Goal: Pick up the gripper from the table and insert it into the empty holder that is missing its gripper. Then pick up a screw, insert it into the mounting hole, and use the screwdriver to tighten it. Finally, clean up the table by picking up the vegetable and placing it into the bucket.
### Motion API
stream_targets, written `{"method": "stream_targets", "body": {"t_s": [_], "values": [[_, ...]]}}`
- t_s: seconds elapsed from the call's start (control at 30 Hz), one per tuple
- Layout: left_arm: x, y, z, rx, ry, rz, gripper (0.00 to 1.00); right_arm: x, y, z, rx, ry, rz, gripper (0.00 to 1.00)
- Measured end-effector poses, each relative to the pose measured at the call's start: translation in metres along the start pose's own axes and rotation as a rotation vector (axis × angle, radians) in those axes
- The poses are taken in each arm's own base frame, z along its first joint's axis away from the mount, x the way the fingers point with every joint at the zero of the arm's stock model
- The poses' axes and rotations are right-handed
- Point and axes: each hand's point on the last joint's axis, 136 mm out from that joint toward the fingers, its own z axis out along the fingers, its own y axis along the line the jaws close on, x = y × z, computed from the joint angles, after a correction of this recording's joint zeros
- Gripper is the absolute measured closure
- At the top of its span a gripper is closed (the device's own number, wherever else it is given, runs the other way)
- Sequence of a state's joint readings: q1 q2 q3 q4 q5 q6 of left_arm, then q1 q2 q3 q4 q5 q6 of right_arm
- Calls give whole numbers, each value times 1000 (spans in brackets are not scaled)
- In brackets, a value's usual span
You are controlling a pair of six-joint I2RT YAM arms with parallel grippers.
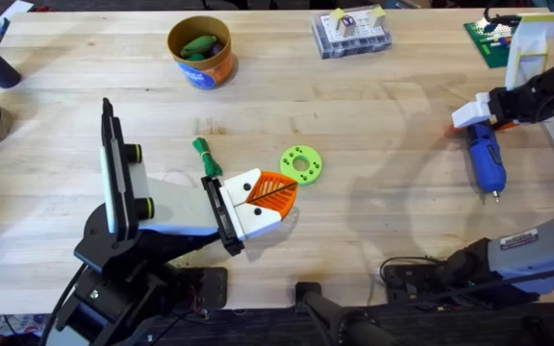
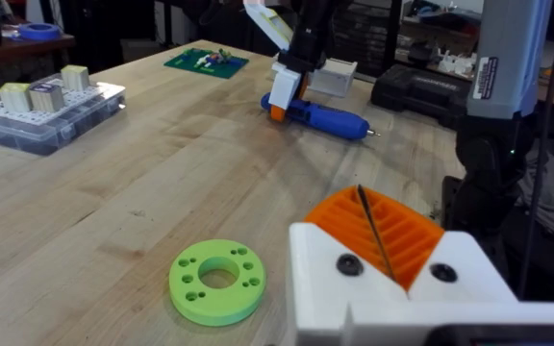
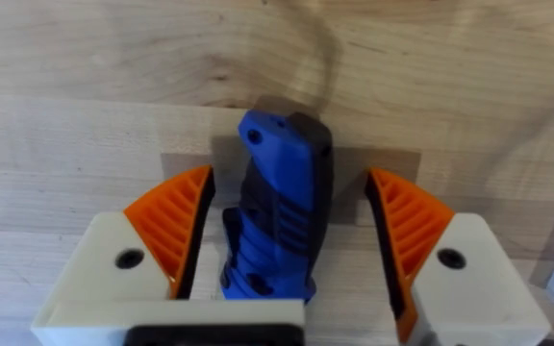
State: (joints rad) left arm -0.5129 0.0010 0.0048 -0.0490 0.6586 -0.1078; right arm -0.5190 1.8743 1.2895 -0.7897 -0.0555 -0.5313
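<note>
The right arm's fingers (image 3: 291, 250) are spread wide, one orange ribbed pad (image 3: 176, 226) on each side of the screwdriver (image 3: 279, 216), with a gap between each pad and the blue body, so nothing is pinched. In the overhead view those fingers sit over the dark cap end of the screwdriver (image 1: 486, 160), which lies flat on the wooden surface (image 1: 373, 125) at the right, its thin metal bit pointing toward the near edge. The left arm's fingers (image 1: 275, 195) are pressed together, the orange pads meeting along a thin dark line and holding nothing; they hover well above the surface near its middle. Just beside their tips lies a lime-green disc with holes (image 1: 301, 164), flat on the wood. Close by the white block of these fingers, on the side away from the disc, lies the vegetable (image 1: 205, 159), a slim green piece with its stalk pointing away from the near edge. Farther back stands the bucket (image 1: 202, 52), orange with a blue band, with green and dark items already inside. A clear parts box (image 1: 351, 32) stands at the far edge, and a green board (image 1: 489, 40) lies at the far right corner. The left wrist view shows the disc, the parts box and the distant screwdriver under the right arm's fingers.
</note>
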Motion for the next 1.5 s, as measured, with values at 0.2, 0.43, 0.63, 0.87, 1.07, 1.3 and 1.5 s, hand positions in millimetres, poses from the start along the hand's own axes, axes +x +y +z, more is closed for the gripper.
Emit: {"method": "stream_targets", "body": {"t_s": [0.2, 0.43, 0.63, 0.87, 1.07, 1.3, 1.5], "values": [[1, 0, 0, 0, 2, -3, 987, 4, 0, 0, 1, 17, 2, 60], [1, 0, 0, 0, 2, -3, 987, -1, -3, 0, 13, -5, 94, 60], [1, 0, 0, 0, 2, -3, 987, 8, 2, -6, 4, 25, 157, 60], [1, 0, 0, 0, 2, -3, 987, 6, 4, -37, 32, -30, 166, 60], [1, 0, 0, 0, 2, -3, 987, 7, 2, -48, 63, -55, 164, 60], [1, 0, 0, 0, 2, -3, 987, 21, 6, -14, 67, -48, 170, 60], [1, 0, 0, -2, 2, -3, 987, 22, 5, -5, 74, -62, 175, 60]]}}
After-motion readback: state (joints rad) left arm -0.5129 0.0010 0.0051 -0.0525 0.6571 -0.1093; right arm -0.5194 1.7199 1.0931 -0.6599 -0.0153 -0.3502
